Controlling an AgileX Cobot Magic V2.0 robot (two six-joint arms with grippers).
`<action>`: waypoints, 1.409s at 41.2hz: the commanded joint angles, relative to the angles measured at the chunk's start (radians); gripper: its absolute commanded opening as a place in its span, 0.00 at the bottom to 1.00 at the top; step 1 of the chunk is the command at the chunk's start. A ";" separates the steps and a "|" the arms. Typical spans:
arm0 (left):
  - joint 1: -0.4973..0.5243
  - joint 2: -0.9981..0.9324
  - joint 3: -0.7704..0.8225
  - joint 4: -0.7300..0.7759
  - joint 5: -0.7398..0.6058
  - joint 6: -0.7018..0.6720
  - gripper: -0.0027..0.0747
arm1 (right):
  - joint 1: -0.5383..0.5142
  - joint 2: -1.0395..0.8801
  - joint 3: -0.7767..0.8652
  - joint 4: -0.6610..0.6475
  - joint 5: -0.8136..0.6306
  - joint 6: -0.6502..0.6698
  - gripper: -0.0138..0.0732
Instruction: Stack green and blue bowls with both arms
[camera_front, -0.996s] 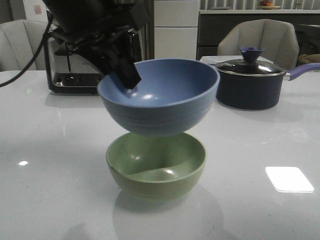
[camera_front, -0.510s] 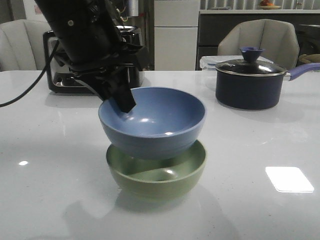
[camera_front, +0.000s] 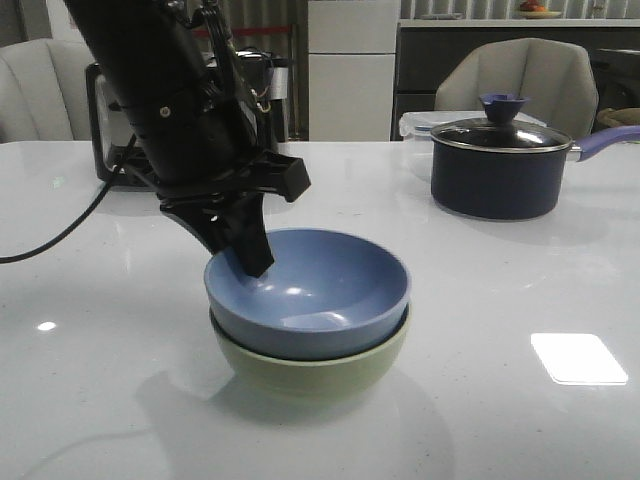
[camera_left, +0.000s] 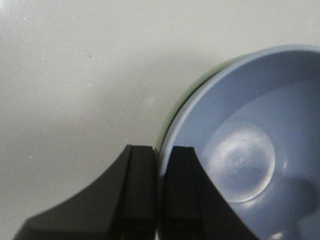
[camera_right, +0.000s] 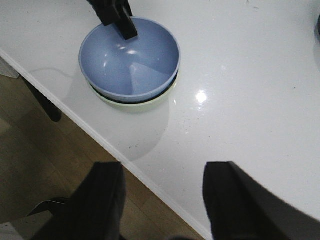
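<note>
No text, label, brand, number or sign can be read in any of the three views. The blue bowl, the green bowl and the saucepan at the far right of the bench are plain, with no print on them. The dark appliance at the far left shows no lettering that can be made out.
</note>
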 joint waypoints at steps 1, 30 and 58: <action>-0.007 -0.049 -0.026 -0.028 -0.033 -0.007 0.21 | 0.001 -0.001 -0.026 -0.002 -0.067 -0.010 0.69; -0.058 -0.465 0.107 0.024 -0.058 0.017 0.61 | 0.001 -0.001 -0.026 -0.002 -0.068 -0.010 0.69; -0.057 -1.221 0.602 0.265 -0.053 -0.212 0.61 | 0.001 -0.001 -0.026 -0.002 -0.070 -0.010 0.69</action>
